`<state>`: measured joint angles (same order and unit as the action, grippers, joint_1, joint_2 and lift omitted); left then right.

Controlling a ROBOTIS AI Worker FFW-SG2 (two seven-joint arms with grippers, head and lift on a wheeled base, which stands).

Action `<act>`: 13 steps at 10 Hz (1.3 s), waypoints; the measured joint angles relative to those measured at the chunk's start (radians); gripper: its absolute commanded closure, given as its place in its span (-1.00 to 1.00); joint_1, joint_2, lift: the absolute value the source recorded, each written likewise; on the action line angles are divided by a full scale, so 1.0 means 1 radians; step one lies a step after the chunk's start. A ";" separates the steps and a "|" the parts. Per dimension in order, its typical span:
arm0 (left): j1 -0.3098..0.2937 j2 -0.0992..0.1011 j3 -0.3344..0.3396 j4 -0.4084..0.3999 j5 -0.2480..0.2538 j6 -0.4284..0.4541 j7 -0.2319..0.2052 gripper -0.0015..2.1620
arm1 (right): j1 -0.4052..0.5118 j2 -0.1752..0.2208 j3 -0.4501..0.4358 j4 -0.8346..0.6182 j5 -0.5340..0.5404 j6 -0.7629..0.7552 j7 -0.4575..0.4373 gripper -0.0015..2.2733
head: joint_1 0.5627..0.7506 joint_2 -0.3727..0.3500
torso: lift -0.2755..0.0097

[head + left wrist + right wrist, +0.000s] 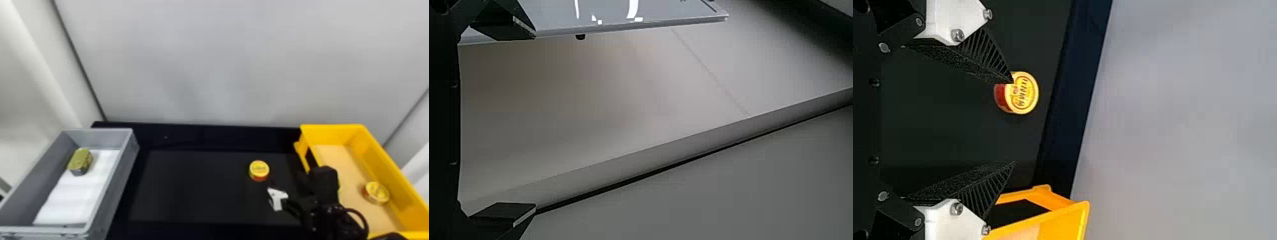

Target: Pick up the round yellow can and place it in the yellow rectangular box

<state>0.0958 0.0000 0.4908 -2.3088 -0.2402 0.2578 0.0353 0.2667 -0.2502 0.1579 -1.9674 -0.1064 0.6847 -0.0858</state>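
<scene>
The round yellow can point(259, 170) sits upright on the black surface point(191, 191), lid facing up, axis vertical, left of one yellow rectangular box point(332, 135) holding at least one similar can point(376, 193). The right gripper point(287, 183) is near it, jaws spread; the left gripper's point(535, 121) jaws are apart too. One grey box point(99, 137) holds one green tin point(79, 160).

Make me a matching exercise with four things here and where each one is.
1. Olive tin
2. Gray box
3. Yellow box
4. Right gripper

A. Right end of the black table, a round can inside
B. Fingers apart, near the can on the table
C. Inside a container, against white lining
D. Left end of the table

Pairs: 1-C, 2-D, 3-A, 4-B
</scene>
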 measured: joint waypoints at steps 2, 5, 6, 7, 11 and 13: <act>0.000 0.000 -0.001 0.000 0.001 0.000 0.000 -0.94 | -0.007 0.000 -0.007 0.032 -0.004 0.012 0.019 -0.75 | 0.38 0.07 | 0.54; 0.001 0.000 -0.004 0.000 0.001 0.000 0.000 -0.94 | -0.030 -0.002 -0.015 0.071 0.000 0.020 0.047 -0.76 | 0.38 0.07 | 0.54; 0.001 0.000 -0.006 0.000 0.000 0.000 0.000 -0.94 | -0.050 -0.002 -0.009 0.094 0.004 0.019 0.061 -0.79 | 0.38 0.07 | 0.54; 0.000 0.000 -0.009 0.000 0.000 0.001 0.000 -0.94 | -0.073 -0.002 -0.002 0.123 0.007 0.018 0.082 -0.81 | 0.38 0.07 | 0.54; -0.002 0.000 -0.017 0.002 -0.001 0.002 0.001 -0.94 | -0.167 -0.001 0.025 0.248 0.069 0.019 0.227 -0.81 | 0.38 0.07 | 0.54; -0.004 0.000 -0.024 0.003 -0.003 0.002 0.001 -0.94 | -0.220 0.001 0.038 0.294 0.108 0.009 0.262 -0.81 | 0.38 0.07 | 0.54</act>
<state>0.0919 0.0000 0.4669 -2.3061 -0.2428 0.2594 0.0367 0.0468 -0.2497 0.1959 -1.6734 0.0019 0.6942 0.1757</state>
